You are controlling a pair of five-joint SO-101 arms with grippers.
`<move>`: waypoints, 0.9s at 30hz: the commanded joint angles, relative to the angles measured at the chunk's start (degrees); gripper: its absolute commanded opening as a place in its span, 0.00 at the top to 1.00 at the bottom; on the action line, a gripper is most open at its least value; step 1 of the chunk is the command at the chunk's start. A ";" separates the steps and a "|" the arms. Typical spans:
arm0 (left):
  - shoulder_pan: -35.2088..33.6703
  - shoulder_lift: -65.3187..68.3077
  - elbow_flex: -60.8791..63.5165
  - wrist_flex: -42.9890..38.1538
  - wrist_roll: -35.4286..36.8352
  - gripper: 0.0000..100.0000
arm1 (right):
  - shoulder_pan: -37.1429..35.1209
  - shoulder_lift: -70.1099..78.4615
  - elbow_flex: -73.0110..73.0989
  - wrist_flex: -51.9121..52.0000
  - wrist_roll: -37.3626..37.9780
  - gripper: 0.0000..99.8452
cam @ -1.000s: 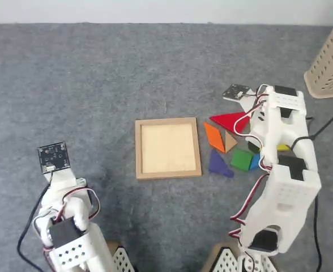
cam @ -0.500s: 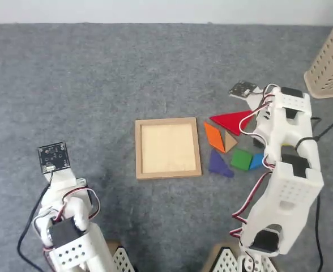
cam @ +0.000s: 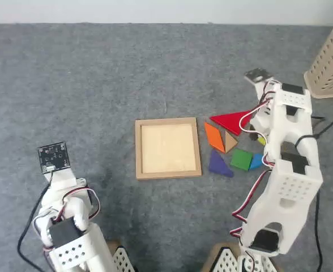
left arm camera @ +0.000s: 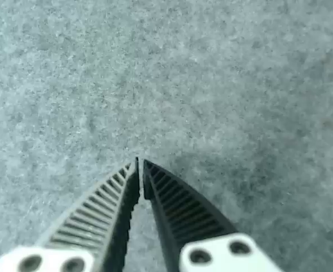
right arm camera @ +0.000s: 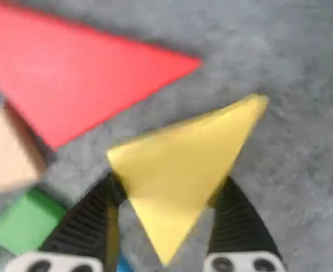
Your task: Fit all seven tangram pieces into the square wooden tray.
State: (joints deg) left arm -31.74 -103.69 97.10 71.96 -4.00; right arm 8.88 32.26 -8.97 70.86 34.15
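The right gripper (right arm camera: pixel 170 186) has its two fingers part open and clamped on the flat sides of the yellow triangle (right arm camera: pixel 183 164), which sits tilted between them with one corner sticking out past the tips; whether it is clear of the mat cannot be told. From above, a sliver of that yellow triangle (cam: pixel 261 140) shows under the arm, well off to the right of the tray (cam: pixel 139 148), beyond the other loose pieces. Those pieces lie in a cluster just to the right of the tray. The orange piece (cam: pixel 213 136) is nearest its right rim. The tan triangle (cam: pixel 230 141) touches the orange one on the side away from the tray. The red triangle (cam: pixel 231 120) lies toward the tray's far right corner, and the purple triangle (cam: pixel 218 164) toward its near right corner. The green square (cam: pixel 241 159) and the blue piece (cam: pixel 256 161) lie side by side farther out from that. The tray itself is bare inside, flat on the grey mat (cam: pixel 98 73). The left gripper (left arm camera: pixel 139 167) has its fingers closed tip to tip with nothing between them, over bare mat, well to the left of the tray and nearer the arm bases. A cream slotted basket (cam: pixel 331 62) stands far to the right of the tray, at the mat's edge.
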 commanded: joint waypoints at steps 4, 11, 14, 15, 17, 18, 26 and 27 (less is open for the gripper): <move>0.18 -0.18 -0.48 0.18 0.53 0.99 | -2.33 -1.36 -13.71 9.98 -8.53 0.97; 0.18 -0.18 -0.48 0.18 0.53 0.99 | -7.52 -1.36 -26.02 23.43 -13.19 0.97; 0.18 -0.18 -0.48 0.18 0.53 0.99 | -7.87 -0.75 -26.99 28.44 -12.40 0.97; 0.18 -0.18 -0.48 0.18 0.53 0.99 | -7.60 -0.57 -26.81 28.62 -12.40 0.97; 0.18 -0.18 -0.48 0.18 0.53 0.99 | -5.85 -0.13 -26.81 28.44 -12.40 0.97; 0.18 -0.18 -0.48 0.18 0.53 0.99 | -4.88 0.13 -26.81 27.65 -12.31 0.97; 0.18 -0.18 -0.48 0.18 0.53 0.99 | 0.40 5.49 -26.81 27.30 -8.26 0.99; 0.18 -0.18 -0.48 0.18 0.53 0.99 | 0.66 5.93 -26.81 26.77 -8.26 1.00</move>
State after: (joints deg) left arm -31.65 -103.69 97.10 71.96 -4.00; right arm 8.18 38.68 -33.05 98.11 24.40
